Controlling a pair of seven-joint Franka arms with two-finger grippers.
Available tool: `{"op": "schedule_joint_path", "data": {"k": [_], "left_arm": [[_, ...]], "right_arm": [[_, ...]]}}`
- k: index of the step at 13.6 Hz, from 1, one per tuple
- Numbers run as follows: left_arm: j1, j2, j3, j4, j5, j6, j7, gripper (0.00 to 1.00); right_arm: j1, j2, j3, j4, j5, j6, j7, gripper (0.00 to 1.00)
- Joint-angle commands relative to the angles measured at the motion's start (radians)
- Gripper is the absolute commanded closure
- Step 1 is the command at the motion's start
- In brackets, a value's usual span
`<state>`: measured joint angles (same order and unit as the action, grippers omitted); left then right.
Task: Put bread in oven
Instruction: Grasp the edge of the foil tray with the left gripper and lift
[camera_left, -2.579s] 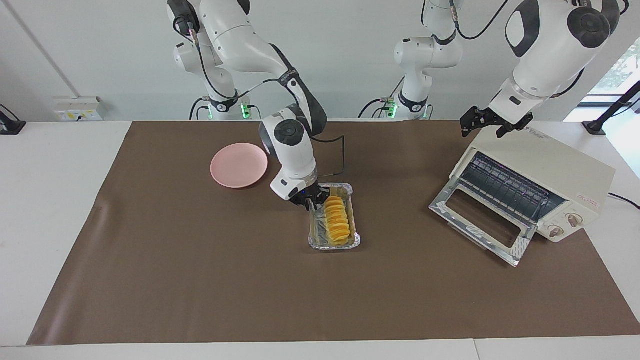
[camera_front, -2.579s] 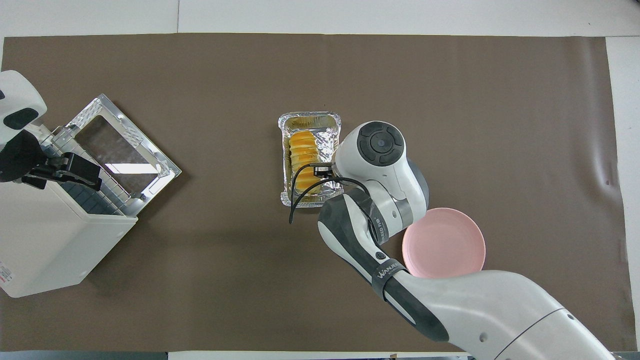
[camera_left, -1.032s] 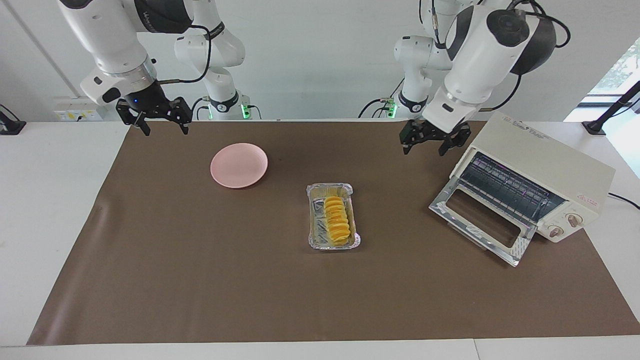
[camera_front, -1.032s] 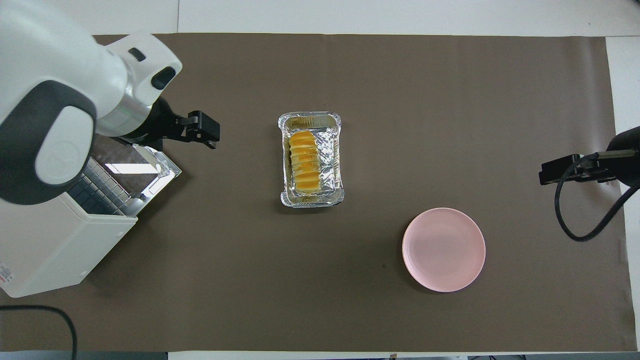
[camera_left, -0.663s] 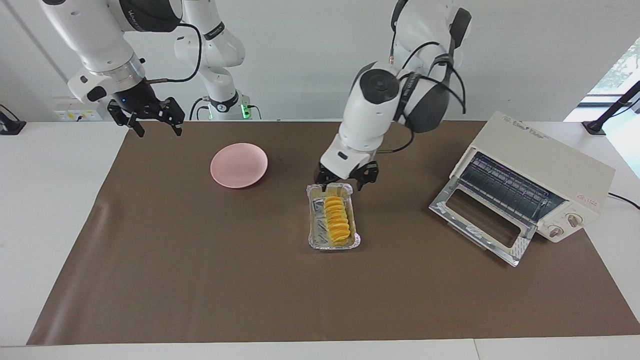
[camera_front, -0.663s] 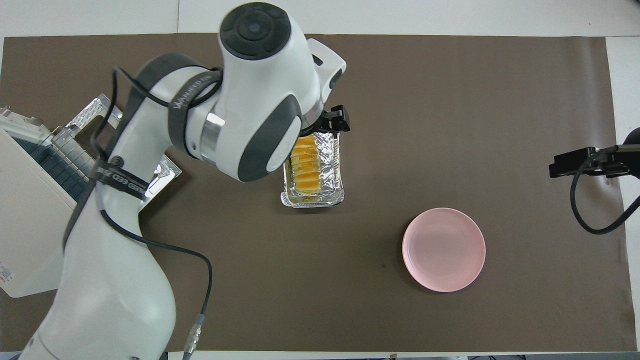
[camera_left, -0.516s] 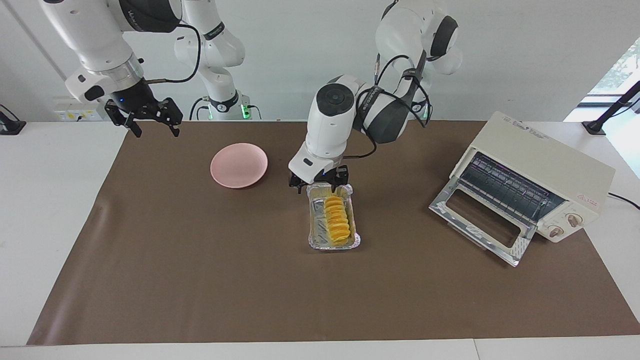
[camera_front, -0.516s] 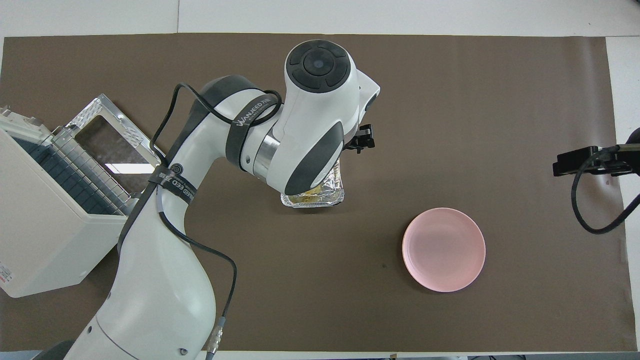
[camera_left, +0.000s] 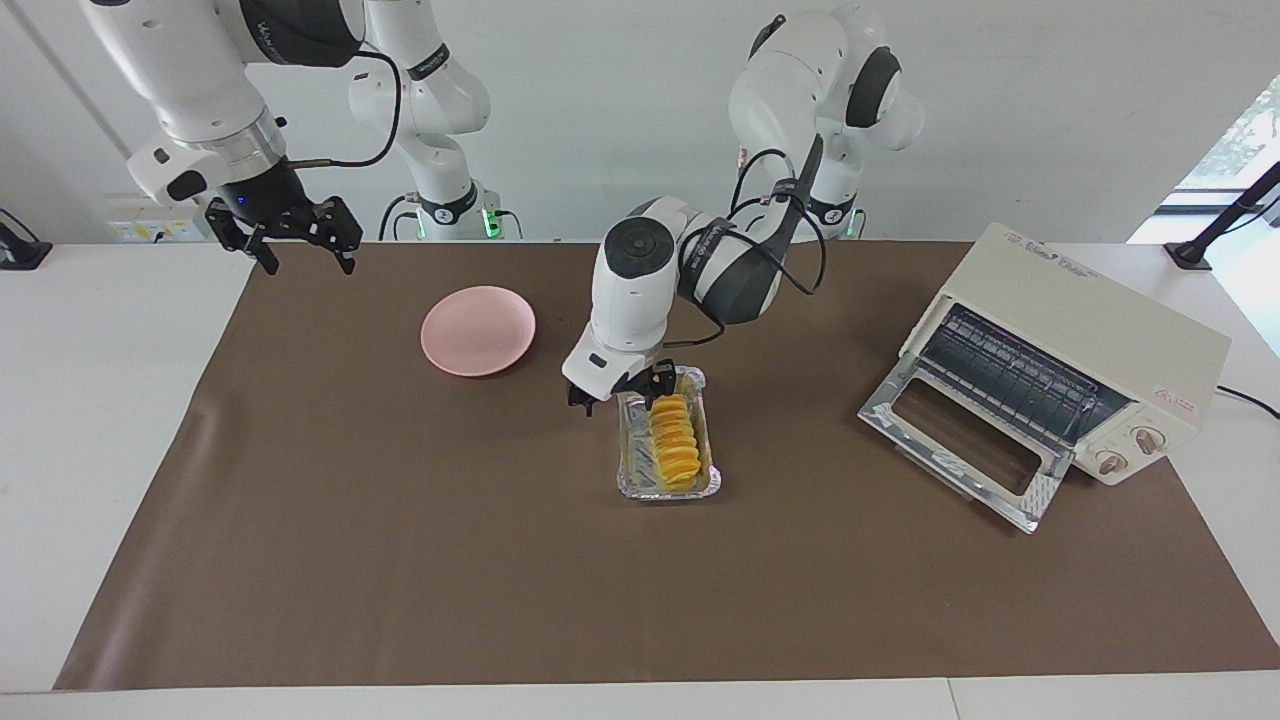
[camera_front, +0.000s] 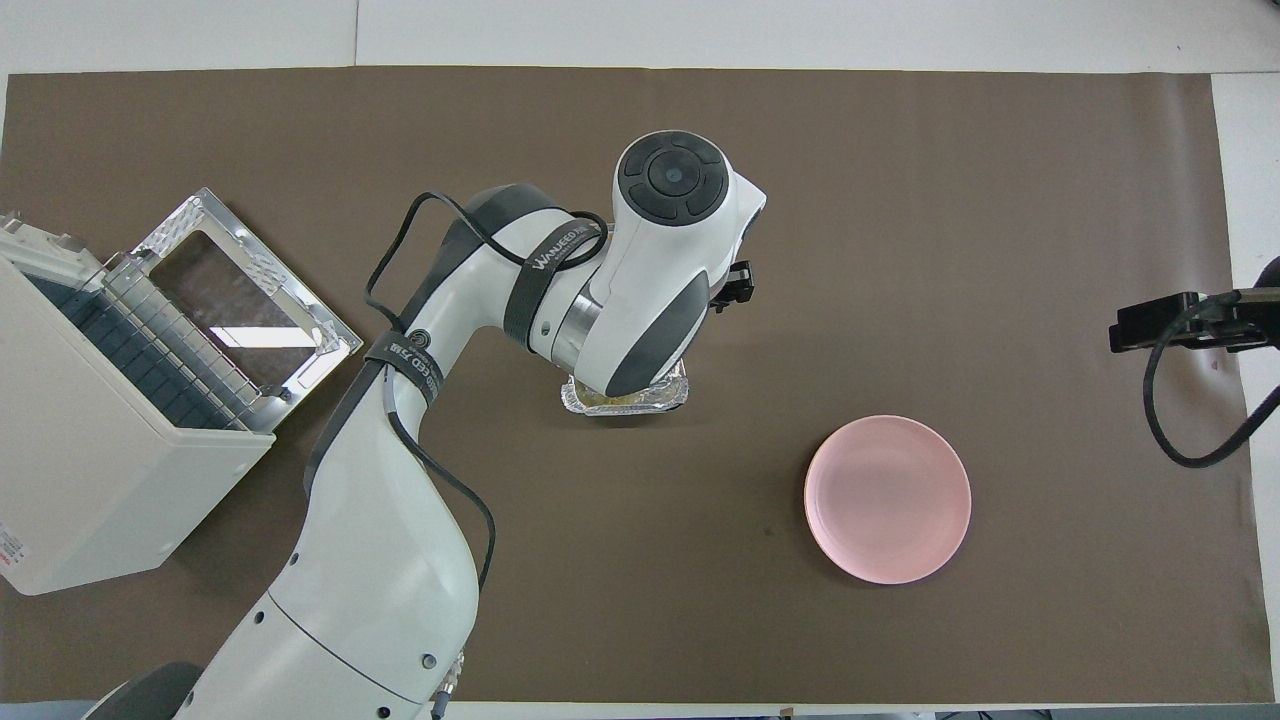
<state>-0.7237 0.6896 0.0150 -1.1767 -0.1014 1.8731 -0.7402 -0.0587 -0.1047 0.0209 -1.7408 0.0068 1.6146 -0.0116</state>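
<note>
Bread (camera_left: 672, 439) lying lengthwise in foil tray (camera_left: 628, 462), mid-worktop, well apart from oven (camera_left: 1090, 350). In overhead view bread fully hidden under left arm; only tray's near rim (camera_front: 625, 403) showing.

Left gripper (camera_left: 620, 390) above the middle of tray's long side, on the edge toward the right arm's end. Fingers apart: one dark fingertip outside the tray, the other above the bread's middle. Contact with bread or foil not readable from facing view. In overhead view just one dark bit of gripper (camera_front: 735, 285) poking out past the wrist.

Right gripper (camera_left: 283, 232) up in the air over the middle of the mat's edge at its own end, fingers spread wide, holding nothing. Arm waiting. Overhead view cuts it at the frame edge (camera_front: 1160, 322).

Oven at left arm's end, door (camera_left: 960, 440) dropped open, rack (camera_left: 1010, 375) visible, interior otherwise too dark to read. Plate (camera_left: 478, 330) bare, between tray and right gripper's end.
</note>
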Motion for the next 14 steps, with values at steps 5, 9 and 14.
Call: {"op": "schedule_joint_path", "data": {"k": [5, 9, 14], "left_arm": [[-0.040, 0.021, 0.011, -0.077, 0.072, 0.078, -0.019, 0.17], [-0.043, 0.022, 0.009, -0.107, 0.072, 0.090, -0.019, 0.40], [-0.043, 0.022, 0.008, -0.110, 0.069, 0.100, -0.021, 0.59]], "right_arm": [[0.000, -0.015, 0.011, -0.014, -0.011, -0.022, -0.013, 0.00], [-0.001, -0.015, 0.010, -0.014, -0.011, -0.022, -0.013, 0.00], [-0.001, -0.015, 0.010, -0.014, -0.010, -0.022, -0.013, 0.00]]}}
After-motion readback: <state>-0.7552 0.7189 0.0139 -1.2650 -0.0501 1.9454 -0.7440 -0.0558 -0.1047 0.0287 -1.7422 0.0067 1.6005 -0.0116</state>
